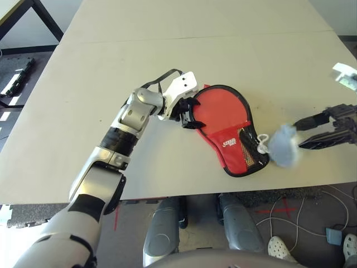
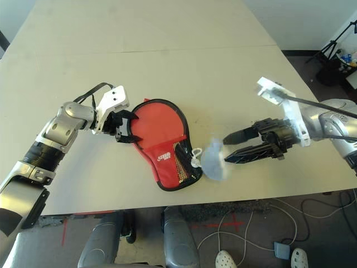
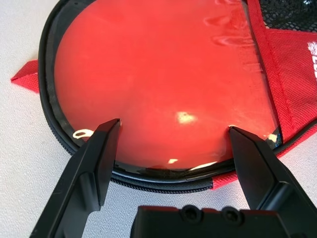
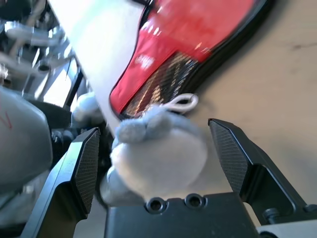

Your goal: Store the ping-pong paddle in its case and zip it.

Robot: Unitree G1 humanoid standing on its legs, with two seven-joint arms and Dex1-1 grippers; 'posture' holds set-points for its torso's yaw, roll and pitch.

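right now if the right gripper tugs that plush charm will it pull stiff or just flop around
Probably floppy: the plush charm looks soft and rounded and hangs off the case by a thin white loop, so it should swing freely. Likely very light. It may squash between the open right gripper.

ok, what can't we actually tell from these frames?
- Ping-pong paddle: head views show the closed red case covering it; whether it is inside is hidden.
- Plush charm: motion-blurred in both head views and the right wrist view, so contact with the open right end effector is unclear.
- Zipper end: too small in head views.
- Left end effector: open astride the case rim.
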